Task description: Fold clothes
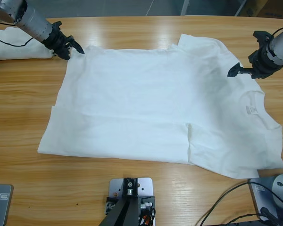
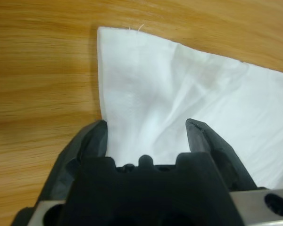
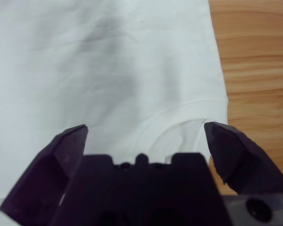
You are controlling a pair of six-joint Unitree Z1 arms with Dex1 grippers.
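Long wooden table point(image 1: 146, 33) — grey floor point(image 1: 198, 7) beyond.

No legible text on the labels.

The left tool point(image 2: 146, 129) rose from the bottom edge of the left wrist view, its two black jaws spread apart on either side of its black body, with nothing gripped between them. A corner of the white T-shirt point(image 2: 179, 94) lay flat on the wooden worktop point(image 2: 42, 70) ahead of the jaws, its point near the top of the view and one straight edge running down to the left jaw's tip. The other edge slanted off toward the right side. Soft creases crossed the cloth between the jaws. A thin loose thread stood up at the corner. Bare wood grain filled the left side and the top.
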